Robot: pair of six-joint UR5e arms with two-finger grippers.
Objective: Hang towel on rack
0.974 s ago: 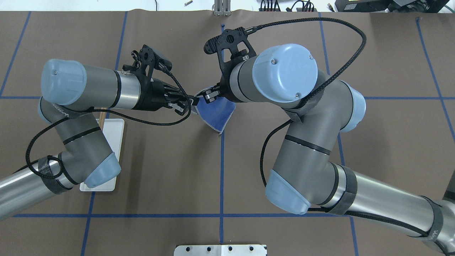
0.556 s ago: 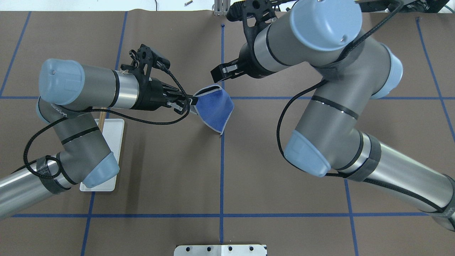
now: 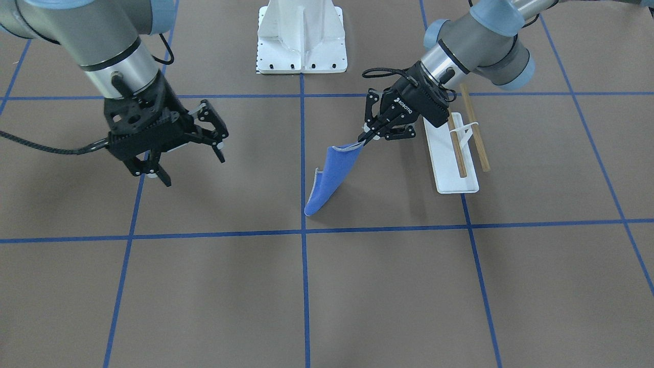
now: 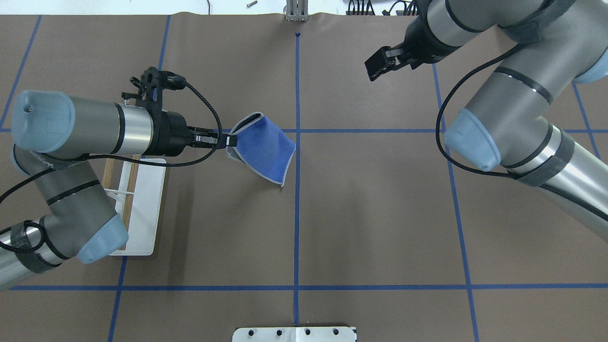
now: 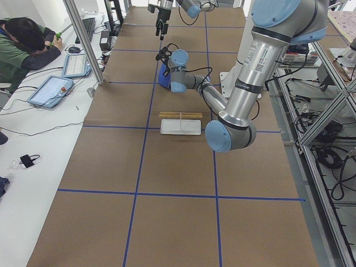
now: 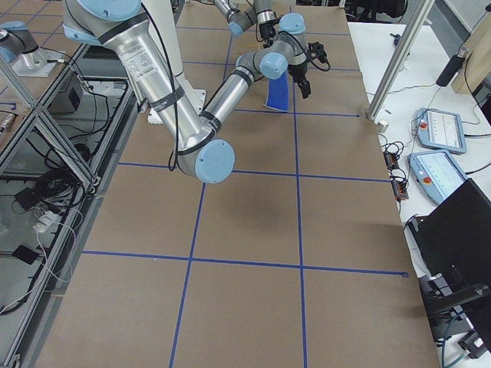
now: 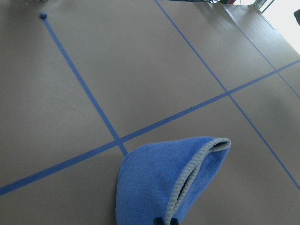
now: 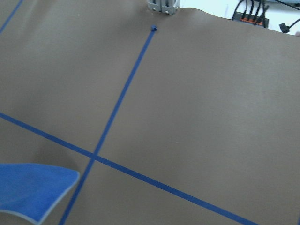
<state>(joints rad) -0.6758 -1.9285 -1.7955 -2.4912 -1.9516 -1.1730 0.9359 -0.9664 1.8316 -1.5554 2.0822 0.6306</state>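
Light is bright and even, falling from above. Soft, diffuse shadows spread on the brown table [image 3: 357,286] near the right gripper [image 3: 192,164] and beside the towel [image 3: 332,171]. The left wrist view blows out white at its upper right corner; both wrist views look slightly soft.

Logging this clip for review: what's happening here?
The left arm holds a small royal-blue towel with grey edging by one corner, jaws shut, the cloth hanging down. The right arm is apart, jaws open and empty. The white-based rack with two wooden dowel rods has no towel on it yet.
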